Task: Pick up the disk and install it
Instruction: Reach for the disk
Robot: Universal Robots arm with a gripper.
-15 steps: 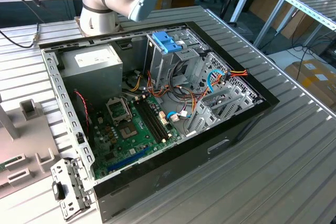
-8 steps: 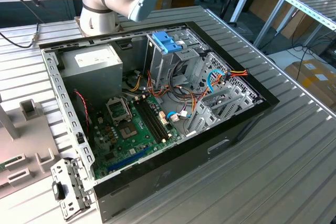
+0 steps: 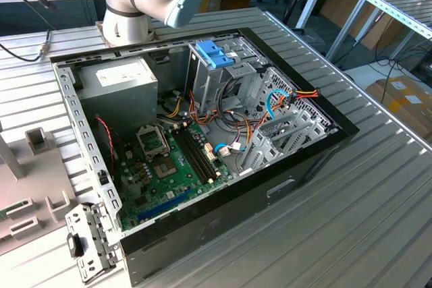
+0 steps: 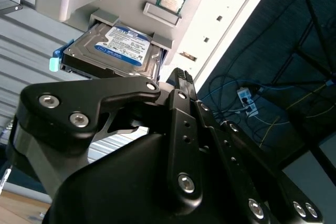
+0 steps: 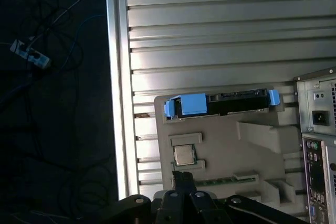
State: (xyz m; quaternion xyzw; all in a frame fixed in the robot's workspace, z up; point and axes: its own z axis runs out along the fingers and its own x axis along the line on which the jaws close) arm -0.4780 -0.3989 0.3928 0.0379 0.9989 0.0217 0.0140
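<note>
The disk (image 4: 123, 45) is a dark metal drive with a white label under a blue band. It lies in a grey parts holder (image 5: 220, 145) on the slatted table, with blue clips at both ends. In the first wrist view the disk (image 5: 236, 100) is edge-on at the holder's far side. My gripper (image 4: 181, 74) hangs above the holder, apart from the disk. Its fingers look shut, with nothing between them. In the first wrist view the gripper (image 5: 182, 176) is over the holder's near part, beside a small square chip (image 5: 182, 155).
An open computer case (image 3: 202, 133) lies on the table with its green board exposed. A drive bay with a blue latch (image 3: 214, 53) and a grey power-supply box (image 3: 125, 79) sit at its back. The table edge (image 5: 118, 77) runs close to the holder, with cables on the floor beyond.
</note>
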